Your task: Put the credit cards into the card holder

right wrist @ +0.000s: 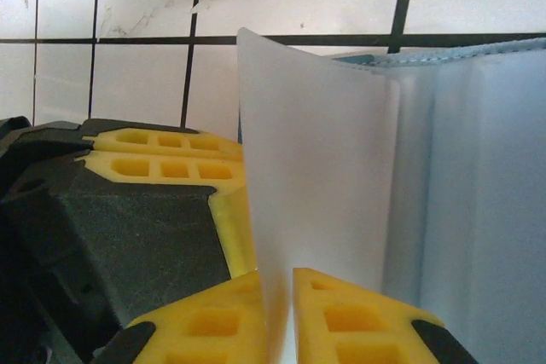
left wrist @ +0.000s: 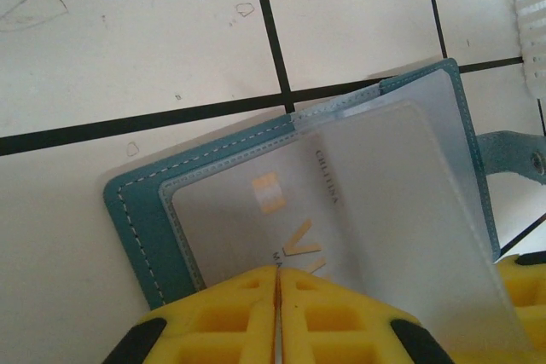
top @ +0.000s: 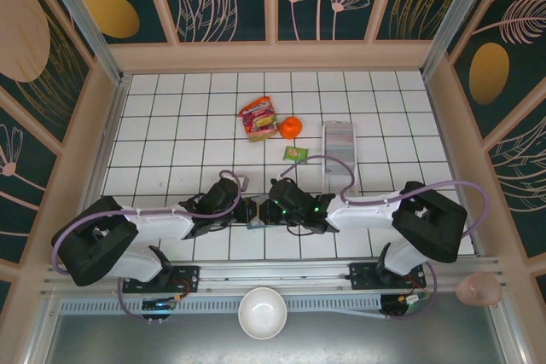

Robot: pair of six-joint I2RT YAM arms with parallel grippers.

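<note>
- Pinching the card holder [left wrist: 141, 210] at its 9 o'clock edge: left pincer [left wrist: 278, 272], closed on it, table [top: 171, 125] 6 o'clock.
- Right pincer [right wrist: 277, 274]: clamped on clear sleeve [right wrist: 316, 168], upright.
- Risk: thin sleeve likely slips free, flopping shut.

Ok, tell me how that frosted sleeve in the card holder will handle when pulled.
The sleeve is probably floppy: it bows above the right fingers pinching it. Likely thin and light, since the card shows through a sleeve. Being smooth plastic, it may slip from the grip.
</note>
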